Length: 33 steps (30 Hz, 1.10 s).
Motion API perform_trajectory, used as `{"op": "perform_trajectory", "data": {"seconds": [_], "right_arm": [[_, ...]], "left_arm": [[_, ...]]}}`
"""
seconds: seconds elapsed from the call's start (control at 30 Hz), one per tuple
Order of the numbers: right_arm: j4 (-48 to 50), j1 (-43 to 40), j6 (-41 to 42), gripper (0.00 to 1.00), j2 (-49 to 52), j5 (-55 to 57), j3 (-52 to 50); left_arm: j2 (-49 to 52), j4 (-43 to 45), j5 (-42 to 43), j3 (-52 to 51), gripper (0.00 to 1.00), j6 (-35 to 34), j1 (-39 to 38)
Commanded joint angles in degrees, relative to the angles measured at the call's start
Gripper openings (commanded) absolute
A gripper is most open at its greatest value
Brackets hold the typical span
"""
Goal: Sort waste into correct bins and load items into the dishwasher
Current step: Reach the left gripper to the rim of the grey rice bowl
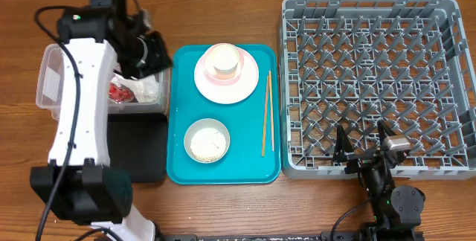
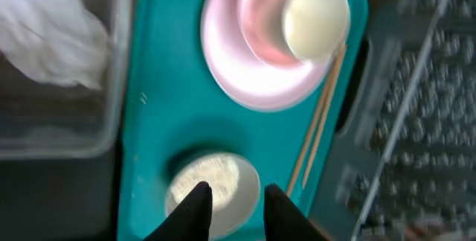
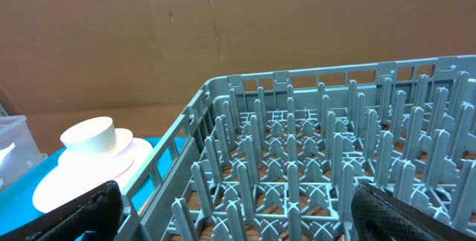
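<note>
My left fingers (image 2: 195, 211) hang nearly closed above the rice bowl (image 2: 212, 185), with bare teal tray (image 1: 245, 148) on either side of it. The chopsticks (image 1: 265, 114) fence the tray's right edge, just beside the dish rack (image 1: 372, 18) wall. The cup (image 1: 223, 60), stacked on the pink plate (image 1: 208, 88), fills the tray's far half. My left arm (image 1: 78, 114) lies across the clear tub (image 1: 46, 85) and the edge of the black tray (image 1: 145, 144). Upright pegs (image 3: 320, 144) crowd the rack floor ahead of my spread right fingers (image 3: 409, 215).
</note>
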Motion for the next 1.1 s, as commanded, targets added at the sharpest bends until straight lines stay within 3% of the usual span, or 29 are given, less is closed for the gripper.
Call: {"op": "perform_trajectory", "data": {"seconds": [0.0,0.3,0.6,0.8,1.07], "right_arm": [[0.33,-0.15,0.17,1.00,-0.59,0.31,-0.61],[0.33,-0.15,0.17,1.00,-0.59,0.31,-0.61],[0.33,-0.15,0.17,1.00,-0.59,0.31,-0.61],[0.33,-0.15,0.17,1.00,-0.59,0.31,-0.61],[0.33,-0.15,0.17,1.00,-0.59,0.31,-0.61]], "left_arm": [[-0.76,-3.43,1.84,0.83,0.24,2.86,-3.96],[-0.26,-8.55,-7.04,-1.84,0.20,2.73,-19.12],[-0.26,-4.28,-20.15,-10.08,0.04,-8.63,-33.86],[-0.26,3.41,-20.79,-16.98,0.04,-11.21,-39.15],[-0.26,7.23,-22.45,-23.91,0.04,-13.07,-41.18]]}}
